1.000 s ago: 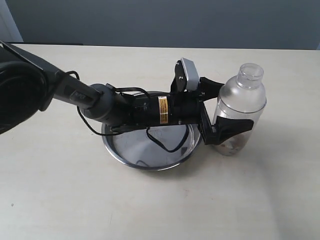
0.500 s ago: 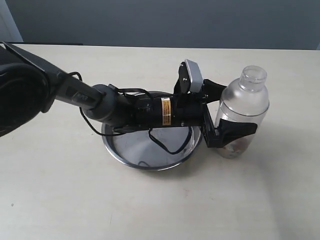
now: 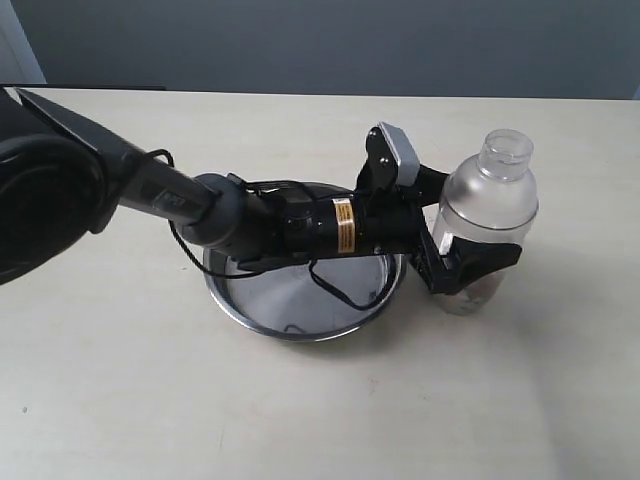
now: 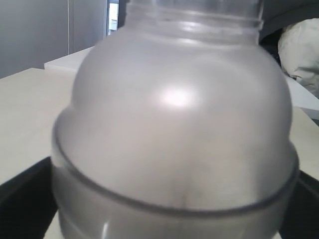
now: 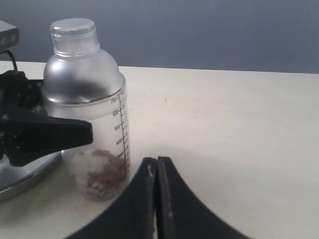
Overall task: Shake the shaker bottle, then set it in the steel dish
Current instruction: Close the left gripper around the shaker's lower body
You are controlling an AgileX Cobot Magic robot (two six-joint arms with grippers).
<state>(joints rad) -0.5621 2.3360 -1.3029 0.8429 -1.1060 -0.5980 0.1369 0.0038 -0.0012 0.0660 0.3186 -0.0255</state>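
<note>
The shaker bottle [image 3: 487, 205] stands upright on the table just right of the steel dish [image 3: 300, 328], with brownish-white granules at its bottom [image 5: 102, 174]. My left gripper [image 3: 478, 232] reaches across the dish and stands open, one black finger [image 5: 47, 134] on each side of the bottle's body. In the left wrist view the frosted dome of the bottle [image 4: 174, 124] fills the frame. My right gripper [image 5: 157, 164] is shut with nothing in it, well above the table a short way from the bottle [image 5: 84, 94]. The dish holds nothing.
The left arm and its cable [image 3: 250, 225] hang over the dish. The beige table [image 3: 320, 410] stretches around both objects. A dark wall lies behind the far table edge [image 3: 330, 95].
The left gripper has rolled slightly and edged right around the bottle. The bottle stays on the table in about the same spot.
</note>
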